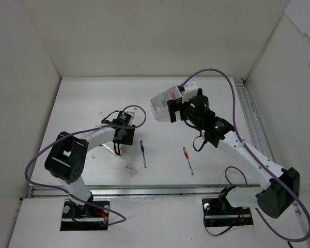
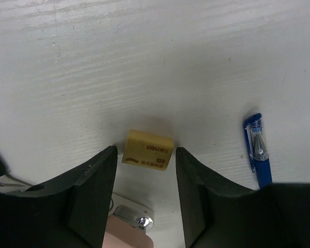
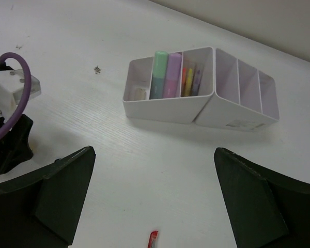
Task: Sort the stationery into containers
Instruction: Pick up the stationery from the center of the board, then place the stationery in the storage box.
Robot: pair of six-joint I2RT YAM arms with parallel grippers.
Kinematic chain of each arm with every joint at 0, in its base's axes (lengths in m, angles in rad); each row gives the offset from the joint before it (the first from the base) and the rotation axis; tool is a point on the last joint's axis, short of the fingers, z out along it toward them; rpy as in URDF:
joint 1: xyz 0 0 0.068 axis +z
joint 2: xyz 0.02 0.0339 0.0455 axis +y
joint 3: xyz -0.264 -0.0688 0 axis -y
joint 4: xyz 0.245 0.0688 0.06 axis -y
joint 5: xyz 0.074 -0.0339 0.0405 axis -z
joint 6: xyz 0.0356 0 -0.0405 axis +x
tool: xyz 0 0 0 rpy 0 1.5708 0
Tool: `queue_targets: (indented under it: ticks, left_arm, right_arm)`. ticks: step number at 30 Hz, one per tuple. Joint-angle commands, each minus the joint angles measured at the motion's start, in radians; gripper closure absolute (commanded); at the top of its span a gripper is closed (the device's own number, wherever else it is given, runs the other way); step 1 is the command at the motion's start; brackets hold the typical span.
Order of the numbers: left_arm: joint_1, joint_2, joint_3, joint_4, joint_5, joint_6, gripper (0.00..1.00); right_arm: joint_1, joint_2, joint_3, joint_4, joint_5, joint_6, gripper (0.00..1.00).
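A small yellow eraser lies flat on the table, a soft-edged rectangular block with a printed label on its top face. My left gripper is down over it. Its matte black jaws stand partly spread, one either side of the block, with a sliver of table showing on each side, so nothing is pinched yet.

Just to the right of the eraser lies a blue pen, slim and glossy, with a blue clip. Further right, well apart, a red pen lies loose. A small pale block sits near the blue pen's near end, and I judge it to be another eraser. Dark loops beside the left gripper are its own cable.

At the far middle of the table stands the organizer, smooth white and pale-lilac plastic with slanted compartments. It already holds a green marker, a lilac marker, thin orange and yellow pens and a small pale piece. The lilac compartments look empty.

My right gripper hangs before the organizer with its jaws spread wide and holding nothing.

I judge the sorting to be roughly half done. The two erasers and two pens remain on the white, faintly grained table.
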Motion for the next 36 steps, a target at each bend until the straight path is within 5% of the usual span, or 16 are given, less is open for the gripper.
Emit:
queue_targets:
  ticks: [1, 7, 15, 27, 36]
  left_arm:
    - [-0.006, 0.005, 0.016, -0.031, -0.068, -0.038, 0.56]
    - [-0.029, 0.002, 0.052, -0.03, -0.069, -0.02, 0.78]
    - [-0.038, -0.009, 0.23, -0.022, -0.049, 0.103, 0.93]
    - [-0.038, 0.299, 0.86, 0.004, 0.226, 0.405, 0.9]
    - [-0.038, 0.422, 0.973, -0.005, 0.367, 0.515, 0.73]
  right_arm:
    - [-0.013, -0.105, -0.025, 0.066, 0.101, 0.047, 0.02]
    - [-0.017, -0.19, -0.086, 0.063, 0.144, 0.055, 0.02]
    - [-0.03, -0.28, -0.198, 0.105, 0.237, 0.074, 0.02]
    - [-0.084, -0.437, -0.327, 0.031, 0.418, 0.202, 0.02]
    - [-0.106, -0.469, -0.32, -0.017, 0.449, 0.183, 0.02]
